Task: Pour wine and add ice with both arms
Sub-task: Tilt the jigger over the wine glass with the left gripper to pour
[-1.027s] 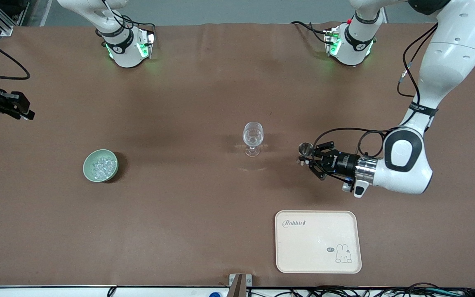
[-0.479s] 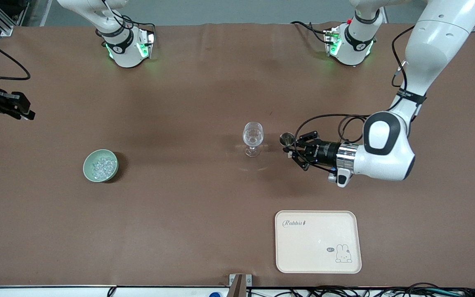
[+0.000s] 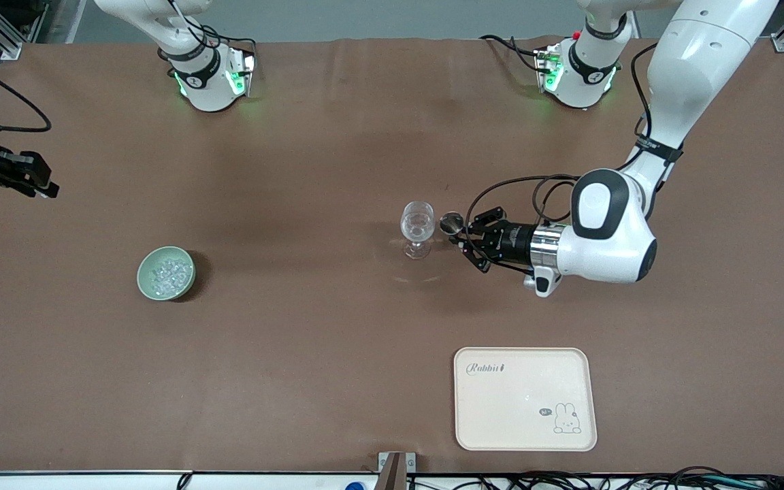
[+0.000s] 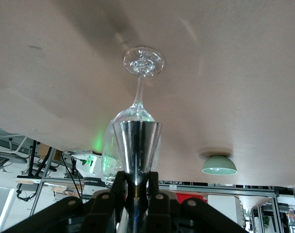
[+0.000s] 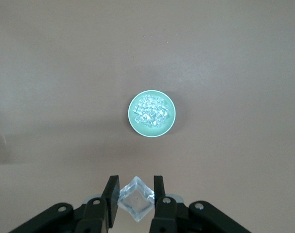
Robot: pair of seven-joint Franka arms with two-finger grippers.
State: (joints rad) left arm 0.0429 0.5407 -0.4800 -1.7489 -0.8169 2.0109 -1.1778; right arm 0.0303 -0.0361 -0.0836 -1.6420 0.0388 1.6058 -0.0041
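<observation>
Left gripper (image 3: pixel 463 239): clamped on a steel jigger (image 3: pixel 451 222), held upright, just beside the glass (image 3: pixel 417 228) at mid-table. Right gripper (image 5: pixel 133 196): pinched one ice cube (image 5: pixel 136 198), corner-up, high over the bowl (image 3: pixel 145 272) of ice (image 3: pixel 169 274) toward the right arm's end; partly cut off at the table edge in front view.

The ice (image 3: pixel 167 273) lies in the bowl (image 3: pixel 143 275), the glass (image 3: pixel 417 228) stands mid-table, and the tray (image 3: pixel 525 399) is nearer the front camera.

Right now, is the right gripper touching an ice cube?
Touching. The right wrist view shows the right gripper clamped on an ice cube, fingers against both sides.
</observation>
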